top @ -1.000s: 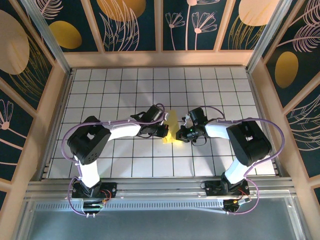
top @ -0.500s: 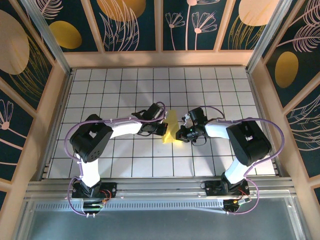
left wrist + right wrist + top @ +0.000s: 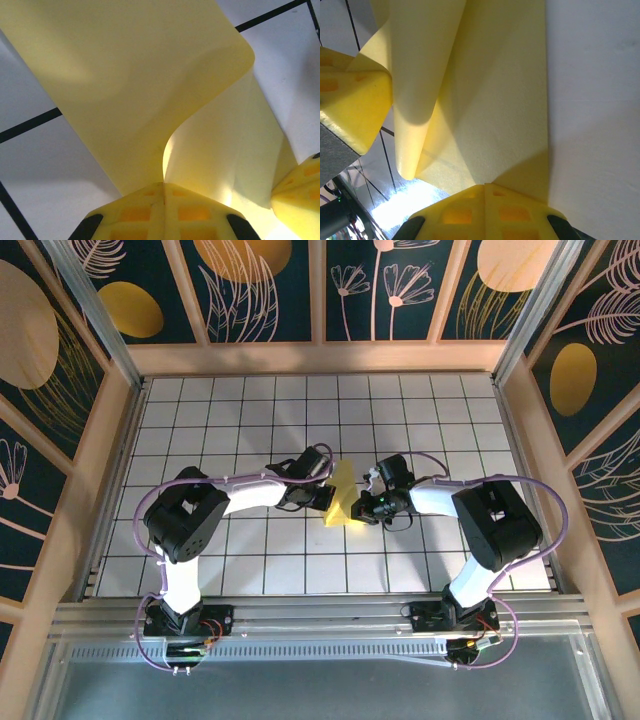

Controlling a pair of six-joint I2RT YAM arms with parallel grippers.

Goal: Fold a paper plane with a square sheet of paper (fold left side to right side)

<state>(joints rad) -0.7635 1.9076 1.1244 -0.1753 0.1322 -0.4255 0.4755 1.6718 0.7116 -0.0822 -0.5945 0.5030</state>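
- Grip comes first: the left hand (image 3: 164, 197) is clenched on an edge of the sheet of paper (image 3: 125, 75), pads pressed together with the paper between them. The right hand (image 3: 485, 200) is clenched the same way on the opposite edge.
- The sheet sits at mid-bench between the two hands. In the top view it shows as a narrow yellow wedge, partly raised off the white tiles of the bench (image 3: 250, 410).
- Just past the left hand's pinch, one layer bows up and over in a loose curl, not a crease. That suggests the paper is thin, very light and floppy, and keeps no shape until pressed flat.
- Such paper likely slides and skews easily, so the best hold is at an edge or corner, close to the intended fold line. A pinch mid-panel would probably dent it.
- It is also fragile: if the two hands pull apart, the sheet could wrinkle or tear.
- Nearer the right hand, the layers lie smoother, with faint diagonal folds running away.
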